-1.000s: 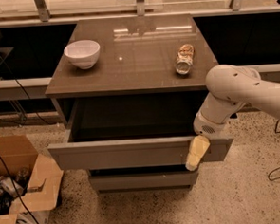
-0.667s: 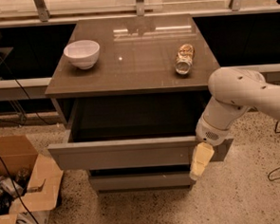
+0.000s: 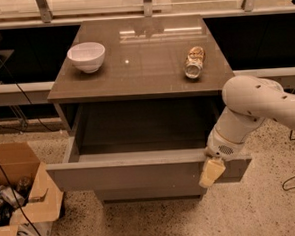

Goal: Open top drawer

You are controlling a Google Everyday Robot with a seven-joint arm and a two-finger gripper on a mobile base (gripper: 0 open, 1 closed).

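Note:
The top drawer (image 3: 126,172) stands pulled far out of the grey-brown cabinet. Its flat handleless front panel faces me and its deep dark box (image 3: 143,128) is open to view. My gripper (image 3: 211,172) hangs at the right end of the front panel, its cream-coloured fingers pointing down over the panel's face. The white arm (image 3: 252,106) reaches in from the right. A narrower drawer front (image 3: 147,192) shows just below the top drawer.
On the cabinet top (image 3: 143,55) sit a white bowl (image 3: 86,56) at the left and a jar lying on its side (image 3: 194,62) at the right. An open cardboard box (image 3: 17,198) with clutter stands on the floor at the left. Cables lie at both sides.
The gripper has moved outward with the drawer front. The drawer is pulled out further.

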